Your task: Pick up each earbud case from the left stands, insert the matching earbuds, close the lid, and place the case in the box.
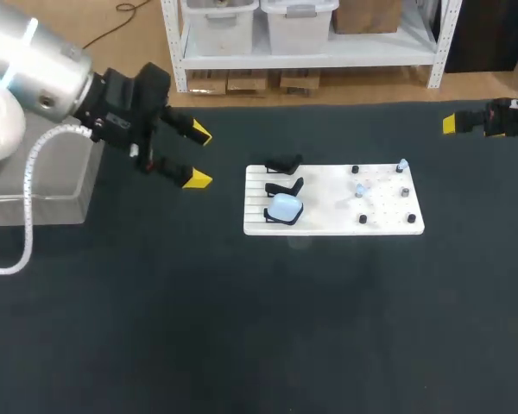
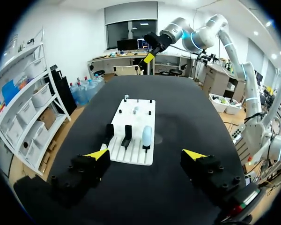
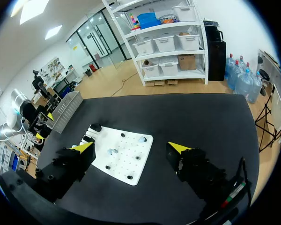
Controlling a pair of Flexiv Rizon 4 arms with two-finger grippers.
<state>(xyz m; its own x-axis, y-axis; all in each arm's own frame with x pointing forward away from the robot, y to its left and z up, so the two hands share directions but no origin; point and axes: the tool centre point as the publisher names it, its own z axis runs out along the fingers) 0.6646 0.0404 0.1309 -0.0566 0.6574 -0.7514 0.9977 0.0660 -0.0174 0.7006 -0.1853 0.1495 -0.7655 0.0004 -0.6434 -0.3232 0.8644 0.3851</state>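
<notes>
A white board (image 1: 388, 222) lies mid-table with three black stands along its left side. A pale blue earbud case (image 1: 285, 207) rests on the nearest stand; the other two stands (image 1: 284, 163) are bare. Small pale earbuds (image 1: 360, 191) sit among black pegs on the board's right half. My left gripper (image 1: 194, 155) hangs open to the left of the board, holding nothing. In the left wrist view the case (image 2: 146, 136) stands ahead of the open left gripper (image 2: 145, 153). My right gripper (image 1: 451, 124) is at the far right; in its wrist view the right gripper (image 3: 132, 147) is open well away from the board (image 3: 126, 164).
A clear box (image 1: 65, 185) stands at the table's left edge under my left arm. Dark table surface surrounds the board on all sides.
</notes>
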